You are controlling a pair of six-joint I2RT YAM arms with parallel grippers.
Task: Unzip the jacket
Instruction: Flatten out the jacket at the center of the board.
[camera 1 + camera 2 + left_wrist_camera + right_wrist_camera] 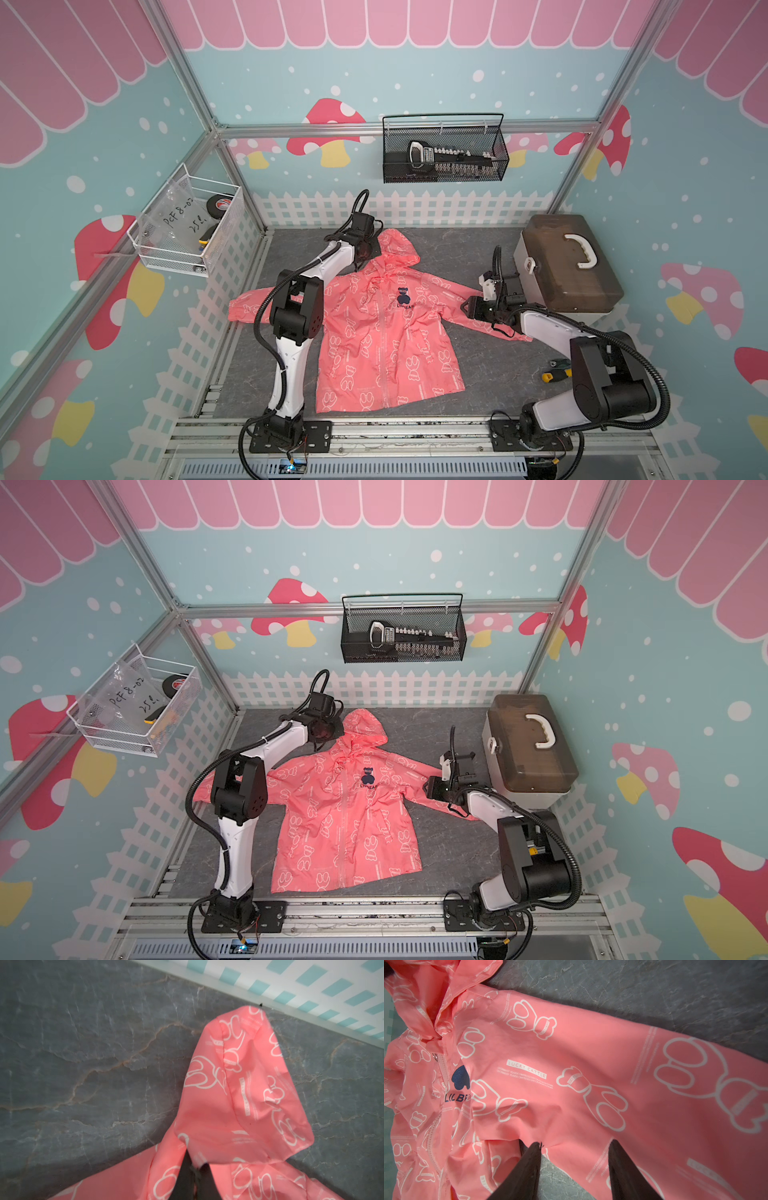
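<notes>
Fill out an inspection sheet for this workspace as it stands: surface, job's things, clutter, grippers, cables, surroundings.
Surface: grey stone-patterned mat, no spills seen.
Job's things: jacket lies flat, front up; zipper closed up to the collar.
Clutter: brown toolbox at the back right; two small hand tools by the right arm.
Grippers: left gripper shut on the jacket at the hood's base; right gripper open at a sleeve's underarm.
Cables: black hoses loop along both arms.
Surroundings: black mesh basket and white wire basket hang on the walls.

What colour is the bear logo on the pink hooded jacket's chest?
Navy blue; the bear logo shows best in the right wrist view.
</notes>
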